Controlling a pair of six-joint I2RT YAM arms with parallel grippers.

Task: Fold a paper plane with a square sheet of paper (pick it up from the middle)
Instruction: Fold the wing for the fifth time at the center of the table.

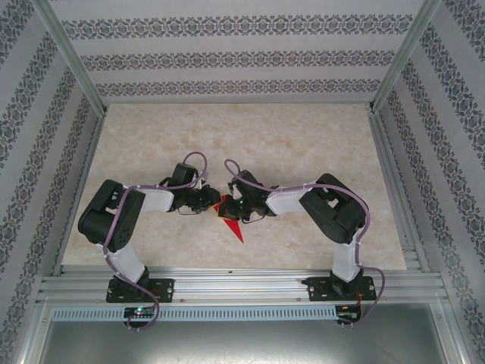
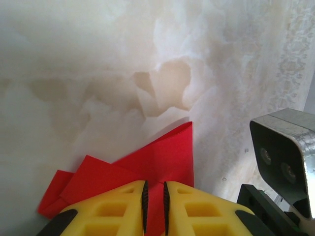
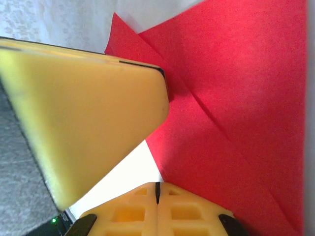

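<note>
Left gripper nearly closed over half-hidden folded red paper.

Matt red paper, creased, lies on a smooth, seemingly marbled tabletop beside yellow plastic jaws.

We see a pale, marbled table with a metal rail along its near edge. The folded red paper lies on it near that rail, its point aimed at the rail.
</note>
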